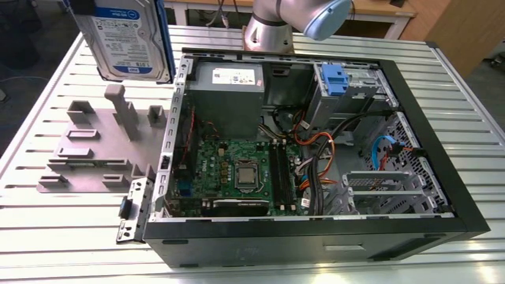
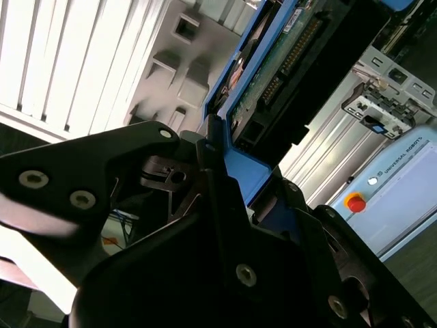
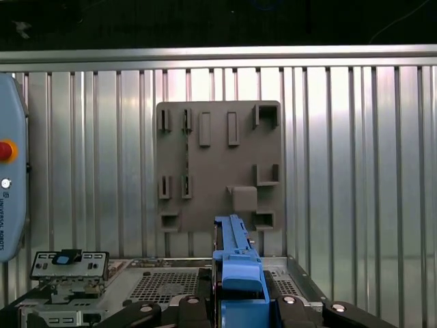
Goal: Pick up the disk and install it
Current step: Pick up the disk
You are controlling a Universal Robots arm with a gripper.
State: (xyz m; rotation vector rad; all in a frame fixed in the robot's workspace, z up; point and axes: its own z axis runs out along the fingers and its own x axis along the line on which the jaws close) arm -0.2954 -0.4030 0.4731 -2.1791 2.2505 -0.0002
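- Blue-framed disk with a white-and-blue label is held upright in the air at the exterior view's upper left, over a grey fixture plate and outside the open computer case.
- Black claw is clamped on the disk's blue carrier edge in both wrist views.
- Fixture plate lies flat on the ribbed metal tabletop, just beside the case.
- Inside the case: motherboard, grey power supply, blue latch.

Disk hangs over fixture plate beside case
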